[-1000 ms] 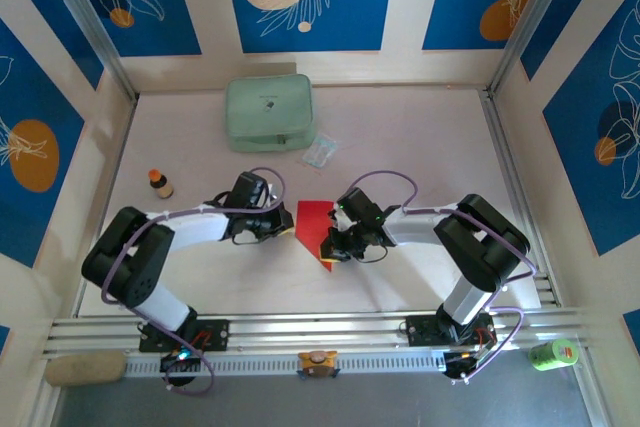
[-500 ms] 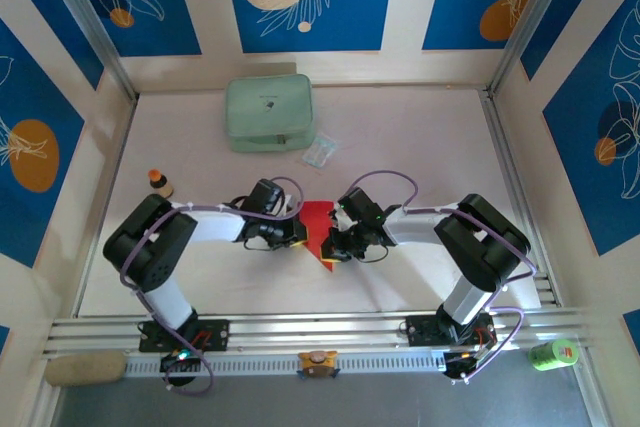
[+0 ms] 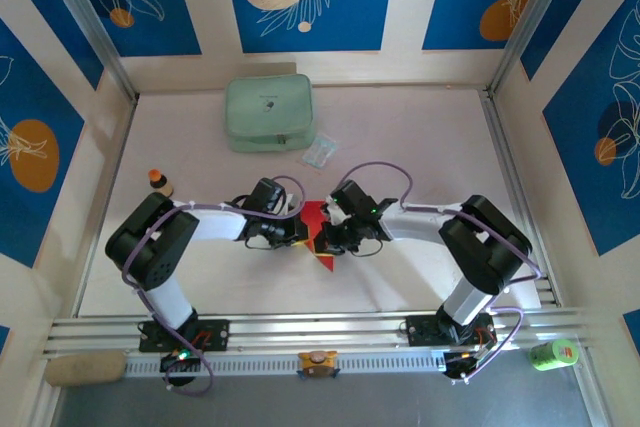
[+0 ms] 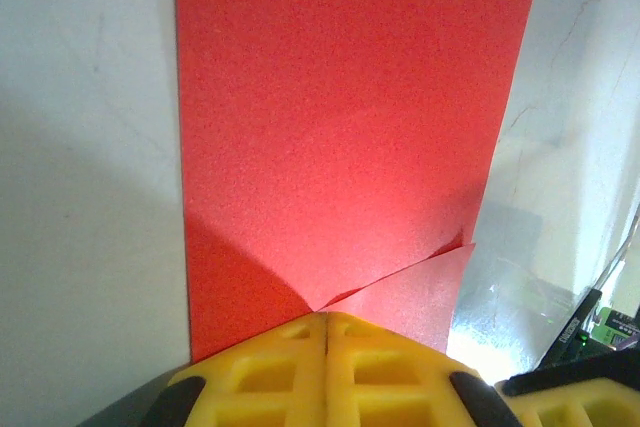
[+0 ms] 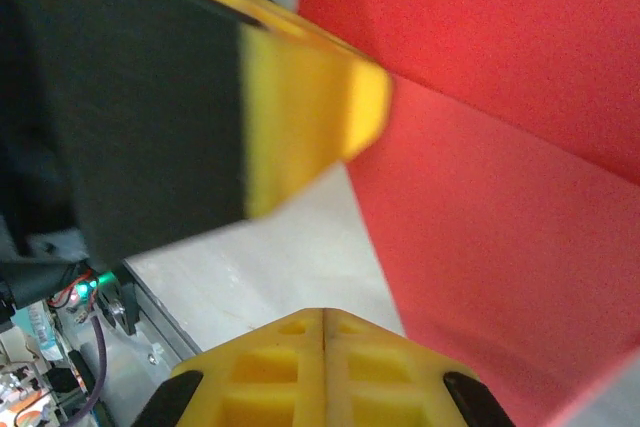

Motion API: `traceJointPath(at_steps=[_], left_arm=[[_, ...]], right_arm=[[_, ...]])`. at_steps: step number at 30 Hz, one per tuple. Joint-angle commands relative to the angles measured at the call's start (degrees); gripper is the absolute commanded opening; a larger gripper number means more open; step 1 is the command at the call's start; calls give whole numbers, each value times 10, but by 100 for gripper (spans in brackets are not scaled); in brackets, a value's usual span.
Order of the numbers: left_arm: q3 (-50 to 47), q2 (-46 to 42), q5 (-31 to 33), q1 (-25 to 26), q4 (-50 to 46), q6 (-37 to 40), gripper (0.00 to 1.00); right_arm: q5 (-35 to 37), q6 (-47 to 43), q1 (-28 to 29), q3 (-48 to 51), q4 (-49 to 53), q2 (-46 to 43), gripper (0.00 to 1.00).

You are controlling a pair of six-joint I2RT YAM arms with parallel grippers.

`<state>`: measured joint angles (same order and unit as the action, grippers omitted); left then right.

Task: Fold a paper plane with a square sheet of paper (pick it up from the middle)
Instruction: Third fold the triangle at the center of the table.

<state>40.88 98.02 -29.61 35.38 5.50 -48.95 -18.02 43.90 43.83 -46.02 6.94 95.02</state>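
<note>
The square sheet of paper (image 3: 318, 215), bright red and partly folded, lies flat on the white table between my two grippers. In the left wrist view the paper (image 4: 340, 117) runs away as a long strip with a folded flap at its near right. My left gripper (image 4: 325, 315) is shut, its tips resting on the paper where the flap's edge ends. The left gripper (image 3: 298, 235) sits at the sheet's left edge. My right gripper (image 5: 325, 312) is shut over the edge of the red paper (image 5: 500, 207). The right gripper (image 3: 326, 239) is at the sheet's right side.
A pale green pouch (image 3: 268, 112) lies at the back with a small clear plastic packet (image 3: 320, 152) beside it. A small bottle (image 3: 158, 182) stands at the left. Aluminium rails (image 3: 320, 332) run along the near edge. The left gripper's yellow finger (image 5: 310, 137) looms close in the right wrist view.
The left gripper has swung right from beside the paper onto its left edge. The right gripper has shifted slightly up and left over the sheet, covering more of the red.
</note>
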Motion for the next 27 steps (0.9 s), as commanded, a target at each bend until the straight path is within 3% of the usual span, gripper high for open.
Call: traceJointPath(at_steps=[1,8,15,27], left_arm=[[-14,13,21,0,-25,10,0],[-16,10,23,0,-27,11,0],[-28,14,22,-2,-15,11,0],[-45,10,17,-3,24,-18,0]], right_arm=[[-1,-13,7,-23,9,35,0],[-3,-10,6,8,2,64,1],[-40,15,3,107,-60,1,2],[-40,10,-22,179,-36,-88,2]])
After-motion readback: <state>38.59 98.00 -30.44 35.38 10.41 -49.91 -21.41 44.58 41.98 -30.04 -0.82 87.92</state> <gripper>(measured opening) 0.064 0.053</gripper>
